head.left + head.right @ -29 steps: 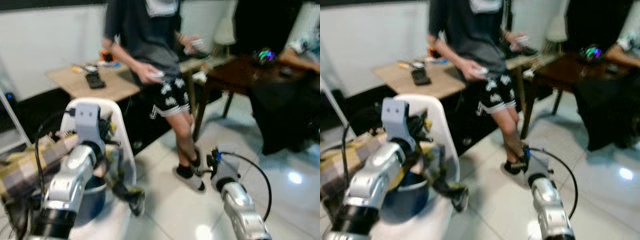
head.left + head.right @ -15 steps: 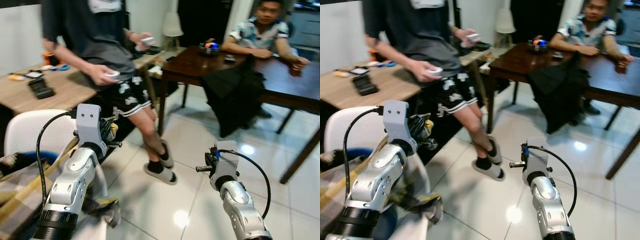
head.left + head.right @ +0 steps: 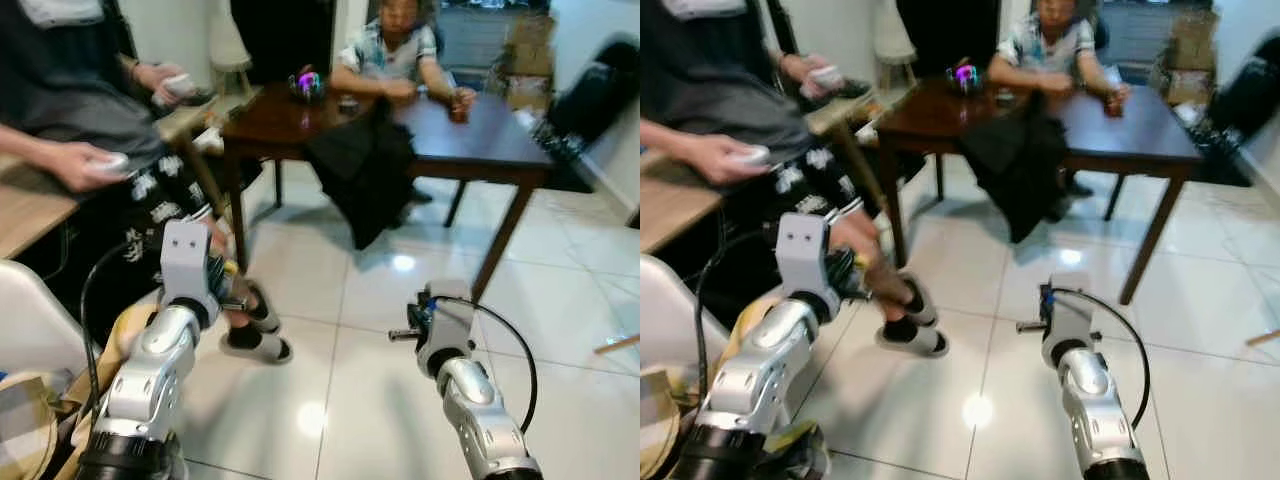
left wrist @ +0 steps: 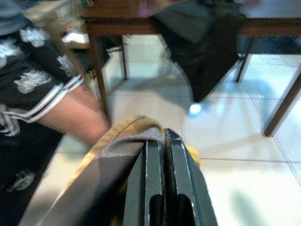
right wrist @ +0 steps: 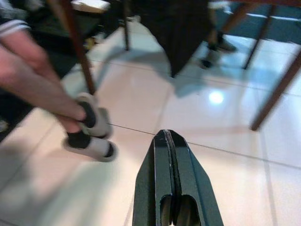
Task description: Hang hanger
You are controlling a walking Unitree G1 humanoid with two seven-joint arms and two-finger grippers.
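Our left gripper (image 4: pixel 157 141) clamps a yellow and grey garment for carrying, while our right gripper (image 5: pixel 170 141) is closed and empty.

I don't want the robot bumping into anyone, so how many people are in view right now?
2. One person stands on the robot's left against the light wooden table, holding a controller in each hand. A second person sits behind the dark wooden table. Others may be out of frame.
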